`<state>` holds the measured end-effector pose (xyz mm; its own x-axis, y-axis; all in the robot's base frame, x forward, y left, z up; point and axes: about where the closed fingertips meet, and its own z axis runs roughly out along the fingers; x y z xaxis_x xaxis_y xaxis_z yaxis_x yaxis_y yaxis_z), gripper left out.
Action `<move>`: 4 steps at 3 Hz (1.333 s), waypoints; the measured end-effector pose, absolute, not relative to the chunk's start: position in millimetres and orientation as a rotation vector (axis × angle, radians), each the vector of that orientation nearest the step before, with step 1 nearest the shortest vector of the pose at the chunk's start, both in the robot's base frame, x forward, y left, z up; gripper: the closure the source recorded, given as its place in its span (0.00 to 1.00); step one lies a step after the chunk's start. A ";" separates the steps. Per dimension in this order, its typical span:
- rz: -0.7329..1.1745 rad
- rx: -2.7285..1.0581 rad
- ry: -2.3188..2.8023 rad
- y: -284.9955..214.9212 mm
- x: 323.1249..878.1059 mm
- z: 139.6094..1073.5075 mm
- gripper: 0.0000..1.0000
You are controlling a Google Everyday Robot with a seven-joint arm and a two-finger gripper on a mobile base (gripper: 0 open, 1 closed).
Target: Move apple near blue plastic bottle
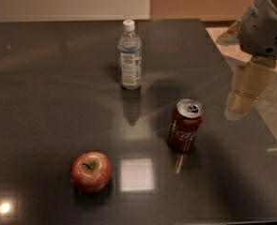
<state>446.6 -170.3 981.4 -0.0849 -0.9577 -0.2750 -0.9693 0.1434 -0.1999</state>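
- The table (pixel 44 102) is dark and shiny. 3 things stand on it.
- The apple (pixel 91 171) is red with a yellow-green patch around its dark stem. It sits near the front of the table, at about 7 o'clock from the middle. Nothing touches it.
- The blue plastic bottle (pixel 129 55) stands upright toward the back of the table, at about 12 o'clock from the middle. It has a white cap and a white and blue label.
- From the apple, the bottle is at about 1 o'clock. The 2 are well apart.
- A red soda can (pixel 185 125) stands upright at about 3 o'clock from the middle. It is between the apple and the right edge of the table, and it touches neither the apple nor the bottle.
- A bright square of light (pixel 137 175) shines on the table just beside the apple, at the apple's 3 o'clock.
- The claw (pixel 239 108) hangs at about 3 o'clock, past the can, by the right edge of the table. It is pale tan and hangs down from a big grey arm (pixel 269 22).
- The claw touches none of the 3 things. It is open.
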 end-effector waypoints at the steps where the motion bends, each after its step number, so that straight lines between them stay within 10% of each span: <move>1: 0.116 -1.957 1.980 -130.1 438.7 980.8 0.00; 4: 0.237 -2.260 1.755 -19.7 383.1 922.7 0.00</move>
